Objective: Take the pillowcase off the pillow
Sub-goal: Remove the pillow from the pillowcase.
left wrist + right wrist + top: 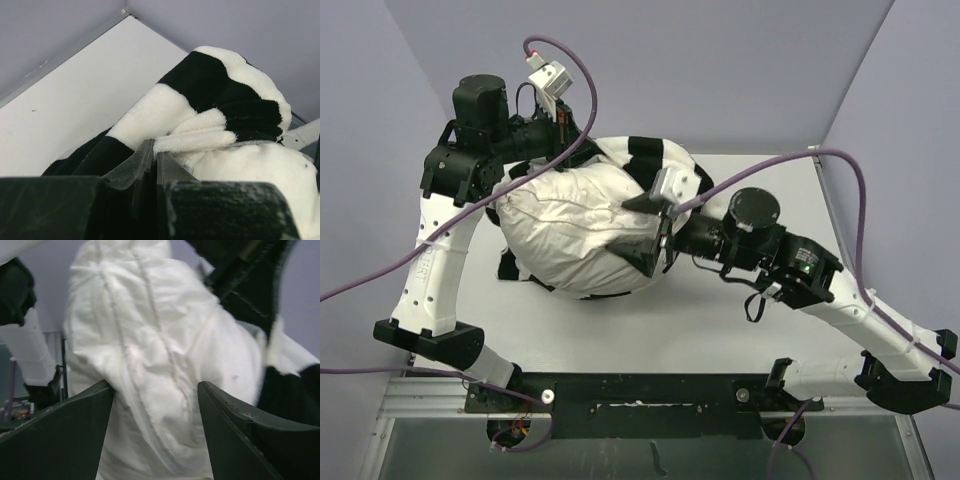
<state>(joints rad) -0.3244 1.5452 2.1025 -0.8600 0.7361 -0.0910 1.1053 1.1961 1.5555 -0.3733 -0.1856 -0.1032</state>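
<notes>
The plump white pillow (570, 220) is held up above the table, mostly bare. The black-and-white striped pillowcase (655, 160) is bunched round its far right end, with a strip showing under its left edge. My left gripper (582, 150) is at the pillow's far side, shut on a fold of the pillowcase (210, 90); in the left wrist view its jaws (155, 150) pinch the fluffy edge. My right gripper (645, 228) is open, its fingers pressed against the pillow's right side. In the right wrist view the right gripper (155, 390) straddles the puckered pillow (150, 340).
The white table (720, 320) is boxed in by grey walls at the back and sides. Purple cables (840, 160) loop over both arms. A black rail (640, 390) runs along the near edge. The left arm (30, 355) shows behind the pillow in the right wrist view.
</notes>
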